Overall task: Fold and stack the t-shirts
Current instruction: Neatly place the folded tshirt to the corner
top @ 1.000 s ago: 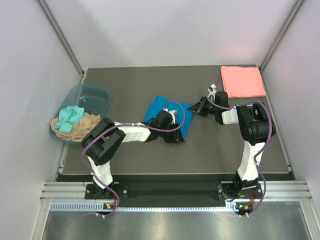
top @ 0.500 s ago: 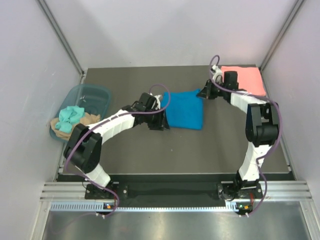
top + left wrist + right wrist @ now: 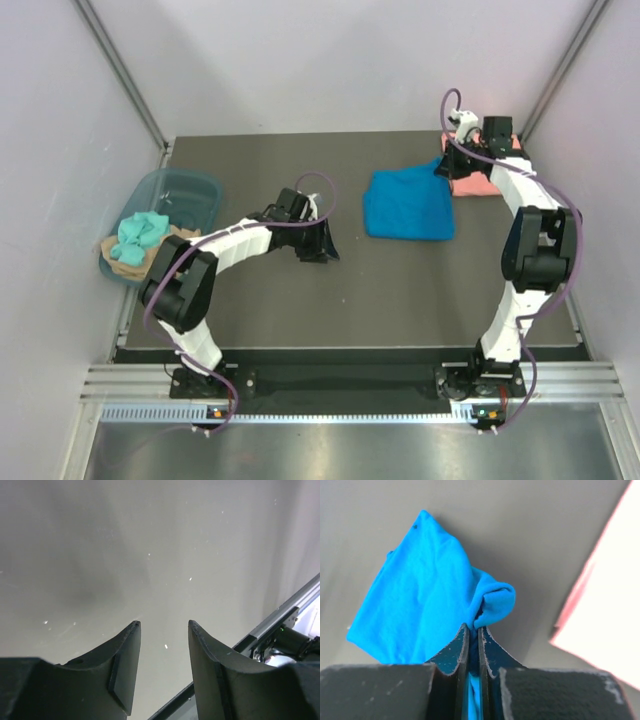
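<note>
Your right gripper (image 3: 474, 630) is clenched on a bunched fold at the edge of the blue shirt (image 3: 408, 203). The pinch sits at the shirt's 2 o'clock corner, and the rest of the cloth spreads flat on the desk (image 3: 400, 290) toward 7 o'clock from the gripper. From the desk's centre, the blue shirt lies at about 1 o'clock. The pink shirt (image 3: 476, 186) lies folded in the far right corner, at 2 o'clock, just beside the blue one. Your right arm reaches over it and hides much of it.

Your left gripper (image 3: 164, 627) is released, its jaws apart with nothing between them. It hangs over bare desk near the middle, well apart from the blue shirt.

At 9 o'clock, on the left edge, the tub (image 3: 195, 192) holds a teal cloth (image 3: 140, 232) and a tan cloth (image 3: 150, 262).
</note>
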Available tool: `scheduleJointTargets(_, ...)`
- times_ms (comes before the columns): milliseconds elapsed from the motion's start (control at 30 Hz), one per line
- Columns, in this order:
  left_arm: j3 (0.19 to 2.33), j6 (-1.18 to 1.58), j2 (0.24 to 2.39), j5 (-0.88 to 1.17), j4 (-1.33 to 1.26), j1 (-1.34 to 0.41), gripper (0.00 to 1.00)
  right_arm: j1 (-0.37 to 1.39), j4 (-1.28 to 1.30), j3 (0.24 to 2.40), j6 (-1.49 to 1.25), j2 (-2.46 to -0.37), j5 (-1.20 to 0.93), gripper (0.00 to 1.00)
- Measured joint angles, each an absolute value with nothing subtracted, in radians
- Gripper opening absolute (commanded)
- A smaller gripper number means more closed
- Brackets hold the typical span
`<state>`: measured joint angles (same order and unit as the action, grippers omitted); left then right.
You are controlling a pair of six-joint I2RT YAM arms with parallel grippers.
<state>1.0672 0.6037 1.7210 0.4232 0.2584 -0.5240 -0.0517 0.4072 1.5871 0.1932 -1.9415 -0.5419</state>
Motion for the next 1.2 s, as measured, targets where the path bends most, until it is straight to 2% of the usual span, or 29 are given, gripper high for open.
scheduleJointTargets(567, 1.067, 0.62, 1.739, 0.502, 0.223, -0.524, 0.48, -0.105, 0.432, 1.685, 0.363, -1.94, -0.359, 0.0)
scheduleJointTargets(967, 1.067, 0.63, 1.793, 0.535, 0.197, -0.524, 0.47, -0.152, 0.386, 1.732, 0.377, -1.922, -0.325, 0.0)
scheduleJointTargets(1200, 1.067, 0.63, 1.793, 0.543, 0.181, -0.524, 0.47, -0.177, 0.395, 1.843, 0.383, -1.922, -0.321, 0.0)
